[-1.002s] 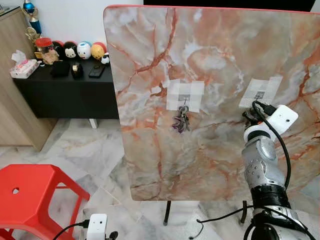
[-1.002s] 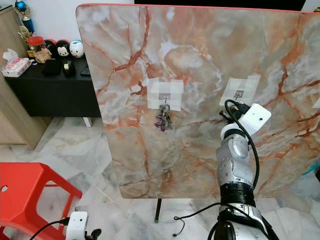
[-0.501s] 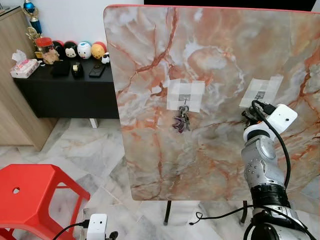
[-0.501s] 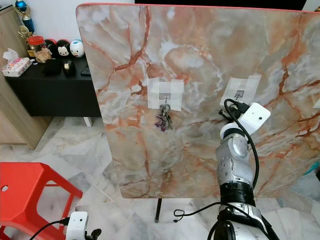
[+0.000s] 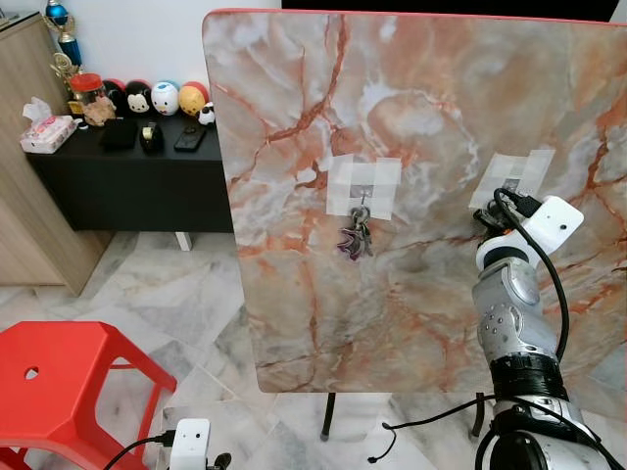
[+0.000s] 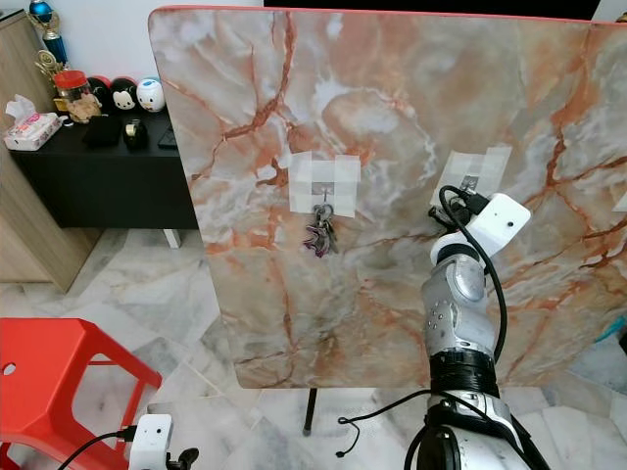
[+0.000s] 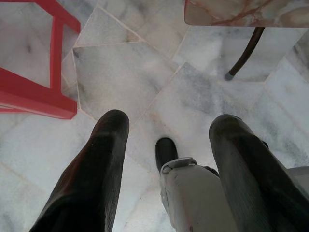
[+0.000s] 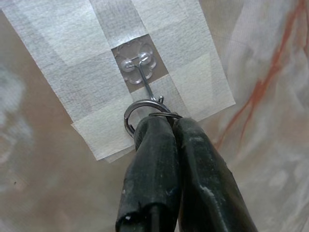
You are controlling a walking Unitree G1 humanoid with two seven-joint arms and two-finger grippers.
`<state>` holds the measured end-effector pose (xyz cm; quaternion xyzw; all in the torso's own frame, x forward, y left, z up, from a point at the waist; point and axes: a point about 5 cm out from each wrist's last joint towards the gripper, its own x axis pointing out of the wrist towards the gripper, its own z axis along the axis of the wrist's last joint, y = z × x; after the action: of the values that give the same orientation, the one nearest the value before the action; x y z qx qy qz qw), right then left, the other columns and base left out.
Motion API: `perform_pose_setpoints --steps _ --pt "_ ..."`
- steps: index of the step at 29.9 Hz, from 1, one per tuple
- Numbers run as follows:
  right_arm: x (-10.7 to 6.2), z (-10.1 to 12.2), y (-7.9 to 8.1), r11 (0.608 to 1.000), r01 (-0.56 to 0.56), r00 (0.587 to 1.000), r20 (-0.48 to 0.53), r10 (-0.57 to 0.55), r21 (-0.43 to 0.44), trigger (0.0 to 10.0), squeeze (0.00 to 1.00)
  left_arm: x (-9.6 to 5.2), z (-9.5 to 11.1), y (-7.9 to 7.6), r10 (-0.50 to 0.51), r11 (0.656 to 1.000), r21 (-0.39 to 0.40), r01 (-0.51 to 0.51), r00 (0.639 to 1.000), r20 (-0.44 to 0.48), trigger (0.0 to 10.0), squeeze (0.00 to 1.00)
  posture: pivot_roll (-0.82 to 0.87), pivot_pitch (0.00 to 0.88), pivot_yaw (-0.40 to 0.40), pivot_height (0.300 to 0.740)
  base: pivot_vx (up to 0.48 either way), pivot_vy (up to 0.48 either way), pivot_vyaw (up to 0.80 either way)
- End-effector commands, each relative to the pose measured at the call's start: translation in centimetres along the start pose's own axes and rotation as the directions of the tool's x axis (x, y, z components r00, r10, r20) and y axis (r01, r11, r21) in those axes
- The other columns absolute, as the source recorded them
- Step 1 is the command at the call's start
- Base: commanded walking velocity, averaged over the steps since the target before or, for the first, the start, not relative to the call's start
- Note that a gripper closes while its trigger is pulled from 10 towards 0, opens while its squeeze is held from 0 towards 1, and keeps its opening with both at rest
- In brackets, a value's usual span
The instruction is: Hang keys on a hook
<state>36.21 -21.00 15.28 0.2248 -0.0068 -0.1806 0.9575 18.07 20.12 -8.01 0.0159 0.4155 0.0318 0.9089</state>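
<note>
A marble-patterned board (image 5: 421, 117) stands upright on thin dark legs (image 5: 326, 416) over a marble tile floor (image 5: 186, 294). Three taped patches are fixed to its face. The left patch (image 5: 363, 186) carries a hook from which a bunch of keys (image 5: 354, 235) hangs freely against the board. The middle patch (image 8: 120, 63) carries a clear hook (image 8: 140, 65); a metal key ring (image 8: 140, 113) sits at the lower end of that hook's wire. The right end effector (image 8: 166, 133) is raised to this patch, its two black fingers pressed together and clamped on the key ring; whether the ring is seated on the hook cannot be told. A black cable (image 5: 549, 284) loops along the right arm and trails to the floor. The left end effector (image 7: 166, 140) hangs low with fingers apart, above floor tiles. A red stool (image 5: 69, 392) stands at lower left. A black tabletop (image 5: 118, 162) beside the board carries round figurines (image 5: 165, 98), a tissue pack (image 5: 47, 132) and small dark items.
</note>
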Motion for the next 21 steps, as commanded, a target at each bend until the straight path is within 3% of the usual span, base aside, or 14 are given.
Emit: perform_pose_setpoints --steps 1,21 --pt "0.17 0.83 0.49 1.0 -0.008 1.0 0.019 0.007 0.019 10.0 0.0 -0.04 -0.3 -0.22 -0.006 1.0 0.0 0.006 1.0 -0.014 10.0 0.0 -0.01 0.0 -0.053 0.74 0.0 0.0 0.0" --pt "-0.02 0.83 0.46 0.999 0.009 1.0 0.021 -0.01 0.048 10.0 0.0 -0.05 -0.4 -0.34 -0.011 1.0 0.006 0.012 1.0 -0.021 10.0 0.0 -0.01 0.0 -0.053 0.74 0.0 0.0 0.0"
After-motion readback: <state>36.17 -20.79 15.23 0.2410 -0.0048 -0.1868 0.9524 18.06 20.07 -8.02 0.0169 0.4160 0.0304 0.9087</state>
